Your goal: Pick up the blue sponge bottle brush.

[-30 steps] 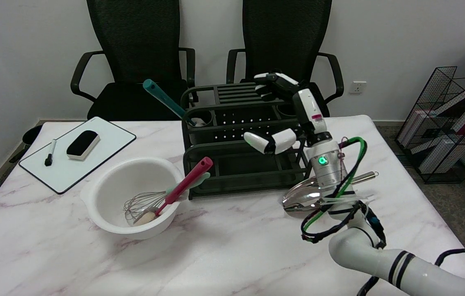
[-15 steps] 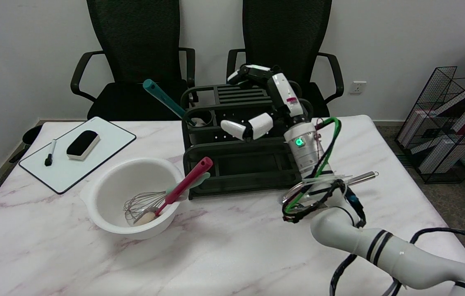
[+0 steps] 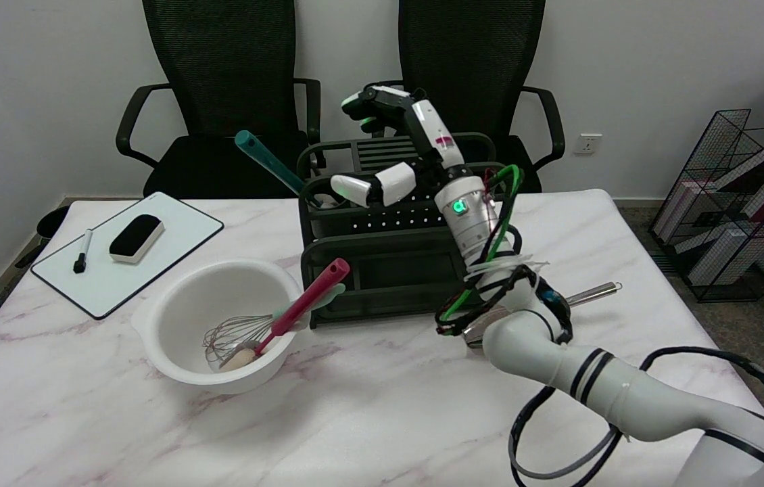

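Observation:
The blue sponge bottle brush [image 3: 268,162] stands tilted in the left cup of the dark dish rack [image 3: 389,270], its teal handle leaning up and to the left and its pale sponge end down in the cup. My right hand [image 3: 392,149] hovers over the rack's top, to the right of the brush handle and apart from it. Its fingers are spread, the thumb low near the cup, and it holds nothing.
A white bowl [image 3: 172,318] at front left holds a whisk and a red-handled brush [image 3: 301,304]. A metal ladle [image 3: 591,293] lies right of the rack behind my arm. A whiteboard [image 3: 172,237] with eraser and marker lies far left. Two black chairs stand behind the table.
My right hand has moved left and up across the rack, from its right end to near the brush's cup. It stayed open and nothing else moved.

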`<control>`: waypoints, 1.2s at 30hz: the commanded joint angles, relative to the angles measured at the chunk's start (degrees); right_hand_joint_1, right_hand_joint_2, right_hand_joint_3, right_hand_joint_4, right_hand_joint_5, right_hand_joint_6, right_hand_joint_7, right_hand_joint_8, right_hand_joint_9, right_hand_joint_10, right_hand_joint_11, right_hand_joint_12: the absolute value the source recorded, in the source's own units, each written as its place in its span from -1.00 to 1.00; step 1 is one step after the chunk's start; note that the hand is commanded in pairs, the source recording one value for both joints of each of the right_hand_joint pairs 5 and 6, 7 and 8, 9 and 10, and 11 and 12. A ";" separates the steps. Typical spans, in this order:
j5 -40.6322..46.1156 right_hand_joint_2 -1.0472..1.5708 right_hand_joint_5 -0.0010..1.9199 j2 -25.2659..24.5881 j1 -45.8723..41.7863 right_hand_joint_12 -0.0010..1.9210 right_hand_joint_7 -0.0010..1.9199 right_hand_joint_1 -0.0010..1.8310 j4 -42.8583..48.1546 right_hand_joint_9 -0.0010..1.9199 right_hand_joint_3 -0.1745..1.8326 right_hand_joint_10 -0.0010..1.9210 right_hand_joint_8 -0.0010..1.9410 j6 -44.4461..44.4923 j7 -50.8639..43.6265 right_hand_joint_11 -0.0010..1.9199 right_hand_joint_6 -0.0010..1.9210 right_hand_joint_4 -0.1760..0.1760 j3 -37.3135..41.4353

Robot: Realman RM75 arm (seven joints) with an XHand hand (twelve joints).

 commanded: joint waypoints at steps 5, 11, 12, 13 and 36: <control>2.21 -0.30 -0.29 -5.40 10.67 -0.25 -0.26 0.15 -8.25 -0.39 0.19 -0.39 -0.26 -11.17 2.96 -0.25 -0.29 0.00 -1.73; 2.14 -0.31 -0.32 -8.02 12.37 -0.25 -0.26 0.15 -10.59 -0.38 0.18 -0.38 -0.27 -12.08 2.96 -0.25 -0.32 0.00 -3.03; 1.93 -0.31 -0.33 -8.38 12.69 -0.25 -0.26 0.15 -10.84 -0.38 0.18 -0.38 -0.27 -12.33 2.96 -0.25 -0.33 0.00 -3.19; 1.82 -0.31 -0.34 -8.64 12.87 -0.25 -0.26 0.15 -10.94 -0.38 0.17 -0.38 -0.27 -12.50 2.96 -0.25 -0.34 0.00 -3.28; 1.49 -0.33 -0.41 -15.04 13.92 -0.25 -0.27 0.16 -12.38 -0.39 0.17 -0.39 -0.28 -14.10 2.56 -0.25 -0.41 0.00 -6.17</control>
